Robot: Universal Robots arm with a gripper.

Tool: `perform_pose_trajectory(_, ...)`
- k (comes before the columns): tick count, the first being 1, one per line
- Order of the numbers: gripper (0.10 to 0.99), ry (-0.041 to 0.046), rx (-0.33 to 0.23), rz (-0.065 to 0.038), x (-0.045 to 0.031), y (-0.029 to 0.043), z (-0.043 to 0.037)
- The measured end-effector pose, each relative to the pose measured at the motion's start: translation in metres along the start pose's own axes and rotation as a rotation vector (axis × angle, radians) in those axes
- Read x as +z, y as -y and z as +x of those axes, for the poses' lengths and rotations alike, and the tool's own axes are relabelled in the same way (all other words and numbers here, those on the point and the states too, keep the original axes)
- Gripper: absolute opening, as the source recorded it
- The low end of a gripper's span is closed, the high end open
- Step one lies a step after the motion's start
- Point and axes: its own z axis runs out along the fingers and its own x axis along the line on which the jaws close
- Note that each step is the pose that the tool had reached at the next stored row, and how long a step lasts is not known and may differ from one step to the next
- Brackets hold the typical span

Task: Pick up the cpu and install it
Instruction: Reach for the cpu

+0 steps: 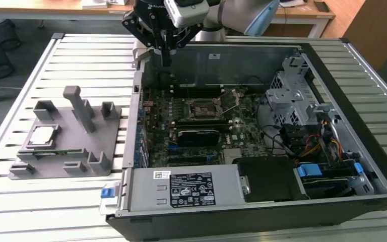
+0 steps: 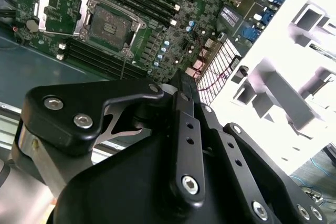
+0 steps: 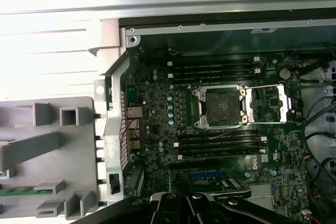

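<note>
Exterior view, from the bench's [image 1: 86, 60] near edge outward: an open case [image 1: 375, 166] lies on its side across the bench's middle and the exterior view's right. Its board faces up, which looks meant to let an arm reach straight down into it. Just beside the case, toward the bench edge on the exterior view's left, sits a grey fixture [image 1: 79, 151]. The cpu [image 1: 44, 135] lies flat in a shallow seat on that fixture, pale top upward, with posts standing near it but not over it. That placing seems chosen to keep the chip square and free to be taken from above. A green strip [image 1: 49, 153] lies in a slot on its near side.

Farther in, mid-board, the socket [image 1: 205, 108] has its metal frame swung up, so the seat is bare, apparently ready for the chip. Over the board, toward the exterior view's left, hangs the claw [image 1: 167, 59], pointing down, fingers pressed together and holding nothing.

The cpu is well apart from the claw: closer to the bench's near edge and off toward the exterior view's left, with the case wall between them. The pick looks not yet begun.
</note>
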Motion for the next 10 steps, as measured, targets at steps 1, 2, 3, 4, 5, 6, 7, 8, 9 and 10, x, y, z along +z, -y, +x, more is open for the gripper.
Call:
perform_pose_trajectory(1,0.106,-0.0001,0.000,0.000,0.0000,0.0000,0.0003)
perform_pose_trajectory(2,0.106,-0.0003,0.000,0.000,0.0001,0.0000,0.0005)
perform_pose_trajectory(3,0.106,-0.0004,0.000,0.000,0.0002,0.0001,0.0008)
perform_pose_trajectory(4,0.106,-0.0006,0.000,0.000,0.0002,0.0001,0.0011)
perform_pose_trajectory(5,0.106,-0.0008,0.000,0.000,0.0003,0.0001,0.0014)
perform_pose_trajectory(6,0.106,-0.0009,0.000,0.000,0.0003,0.0001,0.0018)
perform_pose_trajectory(7,0.106,-0.0010,0.000,0.000,0.0004,0.0002,0.0021)
perform_pose_trajectory(8,0.106,-0.0012,0.000,0.000,0.0005,0.0002,0.0024)
perform_pose_trajectory(9,0.106,-0.0012,0.000,0.000,0.0005,0.0002,0.0029)
perform_pose_trajectory(10,0.106,-0.0013,0.000,0.000,0.0006,0.0003,0.0033)
